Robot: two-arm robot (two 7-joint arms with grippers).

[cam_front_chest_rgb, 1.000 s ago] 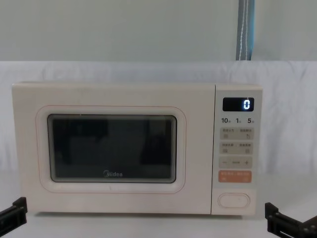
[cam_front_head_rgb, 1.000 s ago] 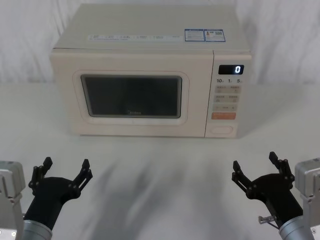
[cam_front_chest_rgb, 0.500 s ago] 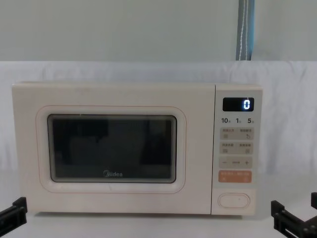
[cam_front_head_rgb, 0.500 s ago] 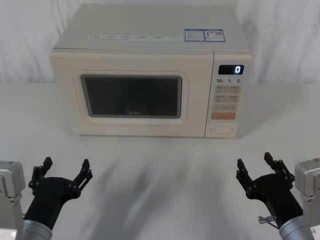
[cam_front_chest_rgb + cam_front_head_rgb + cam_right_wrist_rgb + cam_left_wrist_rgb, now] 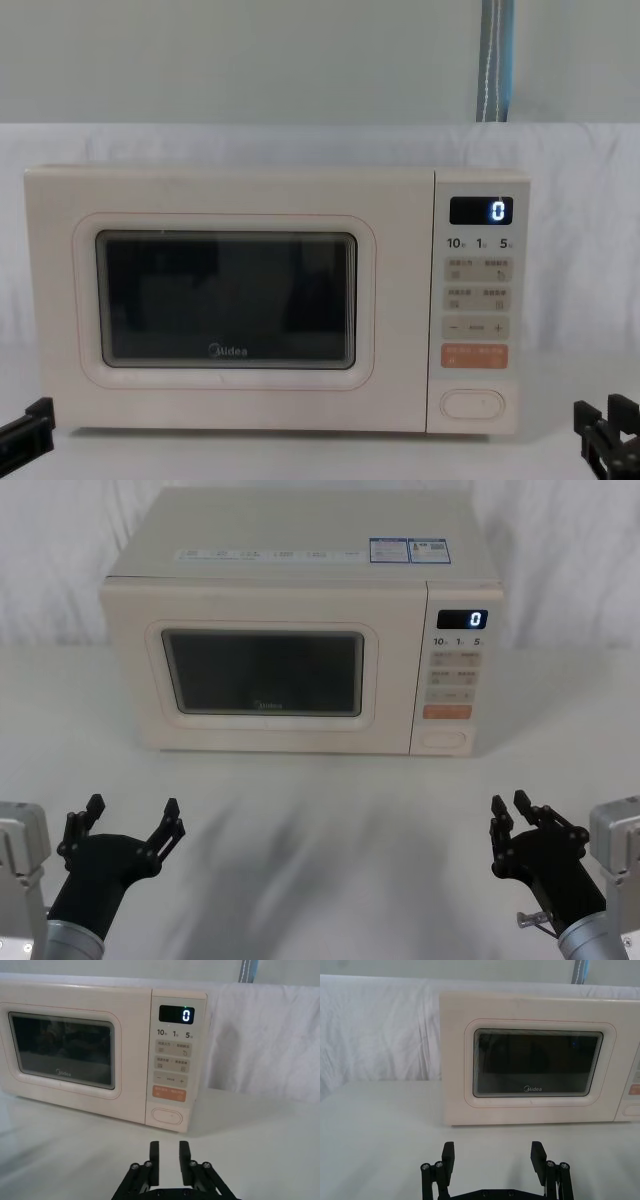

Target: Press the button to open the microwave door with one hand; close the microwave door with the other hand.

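Right gripper (image 5: 510,812) jaws narrower than before.

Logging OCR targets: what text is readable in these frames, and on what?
"0": lit display on the control panel.
"10", "1", "5": printed row under the display.
"Midea": logo on the microwave door.
"-", "+": beige key.
Other key captions and the top stickers: too small to read.

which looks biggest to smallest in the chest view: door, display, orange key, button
1. door, by far the largest.
2. orange key, and display, close in width; the key looks slightly wider, too close to rank firmly.
3. button, about as wide as the display, so also unsure.
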